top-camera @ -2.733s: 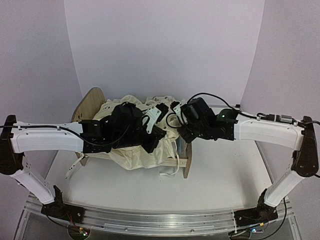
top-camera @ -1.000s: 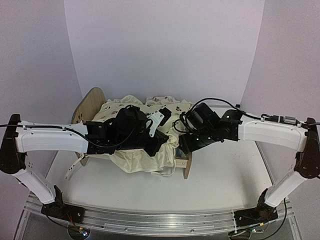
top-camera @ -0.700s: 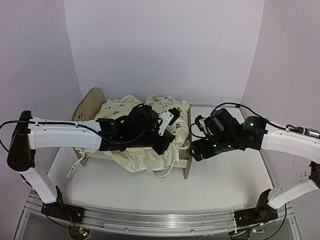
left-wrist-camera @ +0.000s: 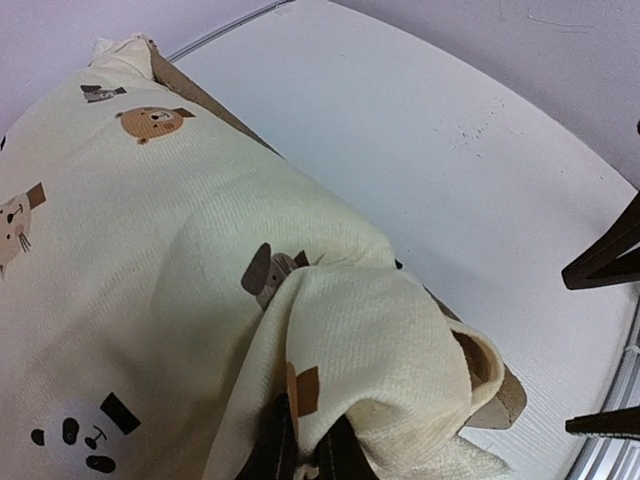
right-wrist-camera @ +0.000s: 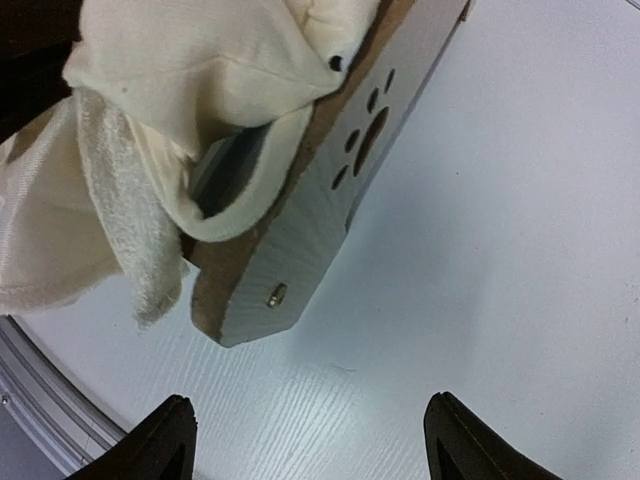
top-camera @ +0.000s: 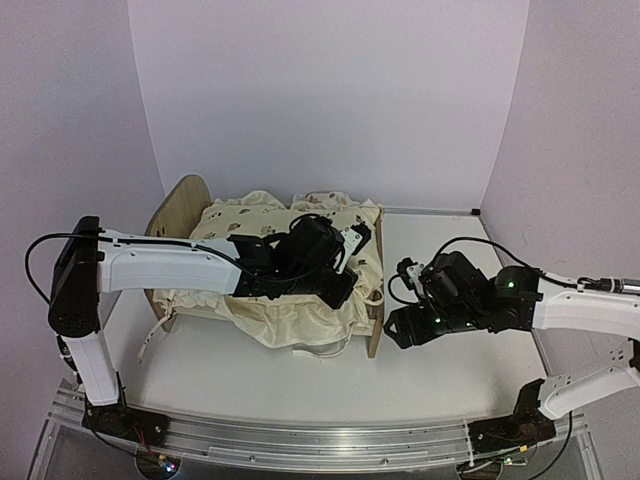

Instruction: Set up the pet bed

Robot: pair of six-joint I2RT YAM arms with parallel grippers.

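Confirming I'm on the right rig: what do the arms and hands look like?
The left arm and right arm have white shells, black joints and loose black cables. The left hand and right hand have dark fingers. A green light glows on the right forearm.

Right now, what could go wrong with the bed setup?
The left pincer pinches a fold of the cushion at the foot end; a pull might drag the bed askew.
The cushion spills over the front rail; released now, it may end up bunched.
The right pincer, open, hangs beside the footboard and could knock it.
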